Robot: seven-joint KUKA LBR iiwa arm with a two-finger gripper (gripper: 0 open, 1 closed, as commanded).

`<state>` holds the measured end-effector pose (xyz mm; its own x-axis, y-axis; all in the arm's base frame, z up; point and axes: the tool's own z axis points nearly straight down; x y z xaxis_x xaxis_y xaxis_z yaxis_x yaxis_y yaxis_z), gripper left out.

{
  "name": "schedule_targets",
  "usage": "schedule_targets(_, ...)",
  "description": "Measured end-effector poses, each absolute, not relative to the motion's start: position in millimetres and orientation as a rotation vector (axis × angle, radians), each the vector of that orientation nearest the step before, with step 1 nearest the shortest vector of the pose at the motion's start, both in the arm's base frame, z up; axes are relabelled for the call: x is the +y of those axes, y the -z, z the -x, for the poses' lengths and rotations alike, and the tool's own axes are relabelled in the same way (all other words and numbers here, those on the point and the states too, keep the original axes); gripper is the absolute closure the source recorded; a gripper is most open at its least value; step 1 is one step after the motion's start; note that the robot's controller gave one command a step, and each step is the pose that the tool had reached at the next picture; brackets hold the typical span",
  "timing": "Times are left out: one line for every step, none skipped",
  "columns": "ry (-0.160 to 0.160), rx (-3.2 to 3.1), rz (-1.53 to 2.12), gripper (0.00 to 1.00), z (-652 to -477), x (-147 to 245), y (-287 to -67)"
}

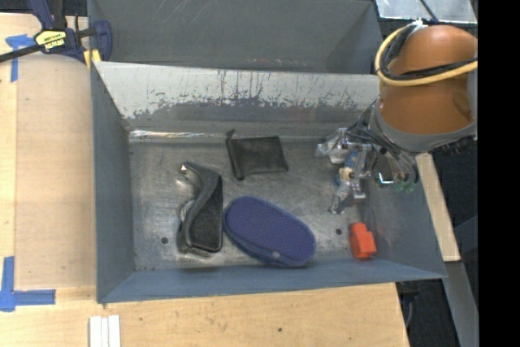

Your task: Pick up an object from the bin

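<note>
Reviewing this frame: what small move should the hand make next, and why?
Probably a short shift toward the bin's near wall, bringing the hand over the small orange block. That block is the nearest thing, lying alone just past the hand's tip; the blue oval case and dark flat pouch lie farther left.

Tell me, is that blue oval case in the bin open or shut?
Shut. The blue oval case lies flat on the floor of the bin as one closed shell; nothing of its inside shows.
</note>
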<state>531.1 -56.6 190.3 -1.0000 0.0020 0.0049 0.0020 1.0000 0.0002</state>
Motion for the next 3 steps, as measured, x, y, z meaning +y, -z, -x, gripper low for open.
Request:
schedule_targets(0.001, -3.151, -0.047, 0.00, -616.2, 17, -82)
schedule_targets(-0.001, -3.114, -0.469, 0.00, -622.6, 24, -101)
schedule_targets(-0.001, -3.137, -0.270, 0.00, -627.9, 14, -101)
